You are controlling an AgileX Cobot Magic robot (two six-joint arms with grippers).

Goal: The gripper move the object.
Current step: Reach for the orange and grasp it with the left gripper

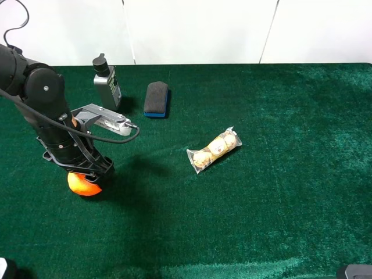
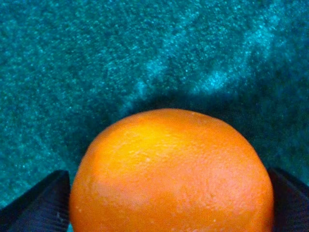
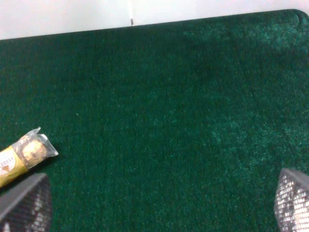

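Your left tool (image 1: 87, 173) is clamped on the round bright orange fruit (image 1: 83, 186), black fingers (image 2: 41, 205) pressing both its sides, at 8 o'clock on the green felt counter (image 1: 261, 203). Your right tool (image 3: 159, 208) gapes wide, holding nothing. The red lettering on the clear packet of beige balls (image 3: 24, 152) is too small to read.

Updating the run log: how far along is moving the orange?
Done: the left gripper brackets the orange. In hand: the grasp, fingers against both its sides. Remaining: lifting and carrying it; it looks low on the green cloth.
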